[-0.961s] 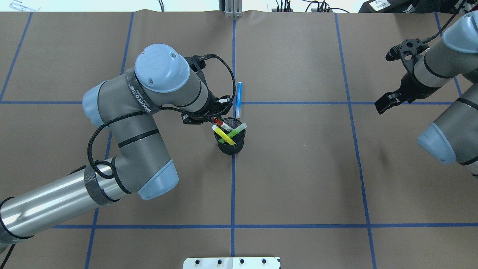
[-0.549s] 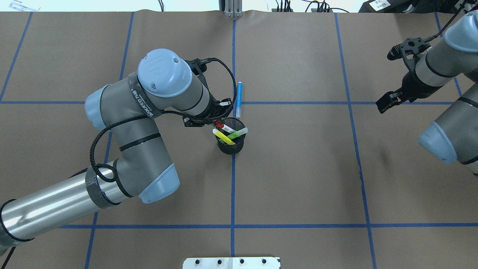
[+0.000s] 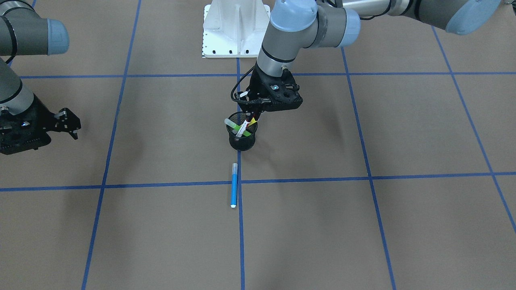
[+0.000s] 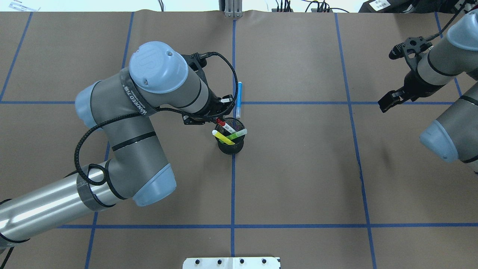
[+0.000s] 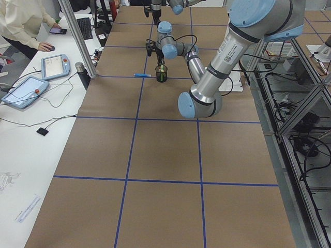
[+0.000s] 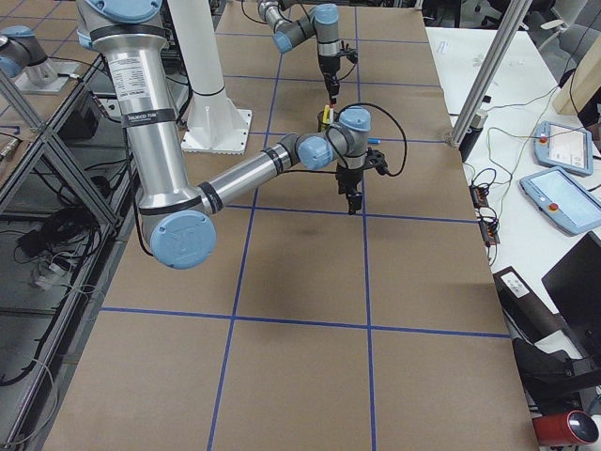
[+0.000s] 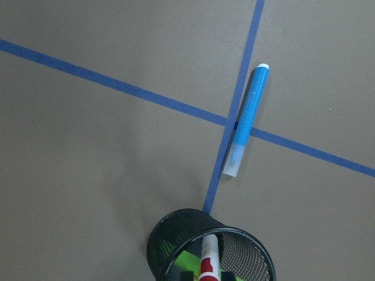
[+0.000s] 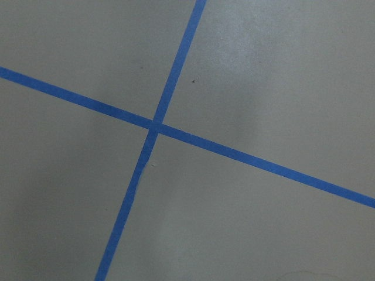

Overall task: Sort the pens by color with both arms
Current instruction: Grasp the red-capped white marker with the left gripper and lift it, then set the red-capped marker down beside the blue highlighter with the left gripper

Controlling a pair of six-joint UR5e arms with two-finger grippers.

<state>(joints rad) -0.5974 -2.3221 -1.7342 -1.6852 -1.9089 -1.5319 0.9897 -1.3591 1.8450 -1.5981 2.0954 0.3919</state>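
A black mesh cup [image 4: 231, 147] stands at the table's middle. In it lean a yellow pen [image 4: 223, 137], a green pen [image 4: 239, 133] and a white-barrelled pen with a red cap [image 4: 221, 121]. My left gripper [image 4: 217, 120] hangs over the cup's far-left rim, shut on the red-capped pen [image 3: 246, 119] near its top. The left wrist view shows that pen [image 7: 208, 262] rising from the cup [image 7: 170, 234]. A blue pen [image 4: 239, 95] lies flat on the paper just beyond the cup. My right gripper [image 4: 386, 102] hovers far off at the right, open and holding nothing.
Blue tape lines divide the brown paper into squares. The white pedestal [image 3: 236, 28] stands at the robot's edge of the table. In the exterior left view a person [image 5: 20, 23] sits at a side desk with tablets [image 5: 23, 92].
The left arm has risen a little, and the red-capped pen's top has shifted slightly right with it. The right arm has drifted a touch to the right.
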